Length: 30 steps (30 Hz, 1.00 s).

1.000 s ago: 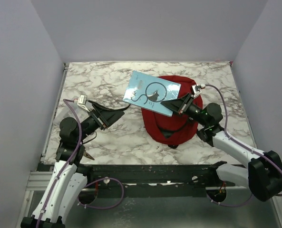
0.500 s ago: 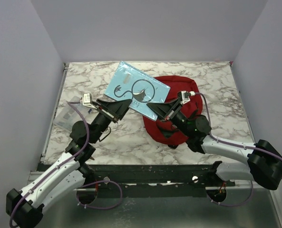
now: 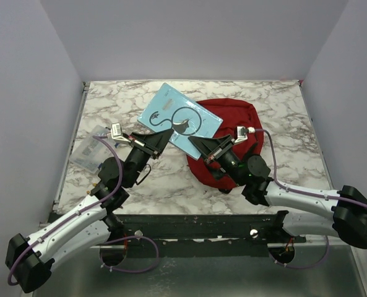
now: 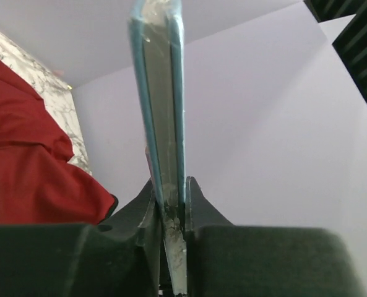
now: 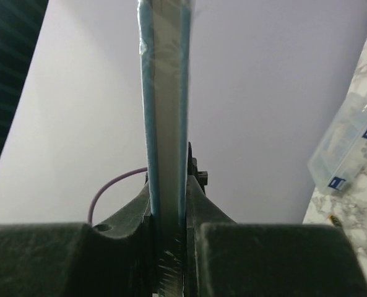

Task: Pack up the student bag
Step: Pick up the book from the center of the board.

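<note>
My left gripper (image 3: pixel 161 137) and right gripper (image 3: pixel 197 142) each pinch the blue book (image 3: pixel 180 116) by its near edge, sharing its weight so it hangs steady over the student bag (image 3: pixel 236 114) beneath my right one.

The student bag (image 3: pixel 237 115) is a large dark-red soft fabric backpack; it lies slumped and flat on the marbled table (image 3: pixel 282 102), right of centre, its broad rounded end toward the far edge and its narrower end toward the near edge; a bit of black strap shows at that near tip. In the left wrist view its fabric (image 4: pixel 34 173) fills the left side, creased and folded; whether its zipper is open cannot be told.
</note>
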{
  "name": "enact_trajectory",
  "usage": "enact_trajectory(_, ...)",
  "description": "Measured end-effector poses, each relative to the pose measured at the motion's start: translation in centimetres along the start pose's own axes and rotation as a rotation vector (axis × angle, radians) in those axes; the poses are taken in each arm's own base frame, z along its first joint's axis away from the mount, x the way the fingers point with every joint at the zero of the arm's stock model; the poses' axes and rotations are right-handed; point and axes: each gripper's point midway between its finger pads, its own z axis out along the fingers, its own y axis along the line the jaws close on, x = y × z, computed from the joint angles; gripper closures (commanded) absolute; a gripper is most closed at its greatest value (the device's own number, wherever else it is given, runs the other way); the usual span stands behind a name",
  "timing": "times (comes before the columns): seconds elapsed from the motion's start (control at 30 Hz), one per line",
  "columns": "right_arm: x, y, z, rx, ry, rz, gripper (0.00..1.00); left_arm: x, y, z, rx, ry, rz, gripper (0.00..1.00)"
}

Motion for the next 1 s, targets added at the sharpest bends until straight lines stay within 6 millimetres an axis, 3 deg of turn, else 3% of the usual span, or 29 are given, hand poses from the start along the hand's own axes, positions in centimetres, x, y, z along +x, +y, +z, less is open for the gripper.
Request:
enact_trajectory(0.07, -0.1, -0.1, -0.1, 0.002, -0.003, -0.021, 0.57, 0.1, 0.3, 0.2, -0.010, 0.001, -0.003, 1.00)
enact_trajectory(0.17, -0.1, 0.4, -0.7, -0.006, 0.015, -0.073, 0.35, 0.2, 0.1, 0.3, -0.012, 0.009, 0.033, 1.00)
enact_trajectory(0.3, 0.5, 1.9, -1.5, 0.008, 0.095, -0.205, 0.24, 0.0, -0.3, -0.1, -0.001, 0.025, 0.048, 1.00)
enact_trajectory(0.43, 1.0, 2.9, -2.6, 0.007, 0.162, -0.262, 0.23, -0.6, -1.2, -0.6, 0.034, 0.042, 0.044, 1.00)
enact_trajectory(0.57, 1.6, 3.6, -3.8, -0.021, 0.220, -0.254, 0.29, 0.2, -1.4, -0.9, 0.046, 0.107, 0.009, 1.00)
enact_trajectory(0.7, 2.3, 3.5, -4.2, -0.026, 0.272, -0.216, 0.44, 1.4, -1.5, -1.3, 0.052, 0.188, -0.041, 1.00)
enact_trajectory(0.77, 2.7, 3.4, -4.4, -0.036, 0.292, -0.186, 0.63, 2.0, -1.6, -1.5, 0.053, 0.224, -0.058, 1.00)
enact_trajectory(0.83, 3.1, 3.1, -4.6, -0.037, 0.310, -0.157, 0.94, 2.6, -1.7, -1.5, 0.054, 0.260, -0.075, 1.00)
enact_trajectory(0.9, 3.3, 2.3, -4.9, -0.018, 0.321, -0.128, 1.00, 3.0, -1.9, -1.5, 0.057, 0.290, -0.097, 1.00)
enact_trajectory(1.0, 2.8, 1.6, -5.1, 0.018, 0.306, -0.112, 1.00, 3.7, -1.0, -1.0, 0.029, 0.324, -0.109, 0.59)
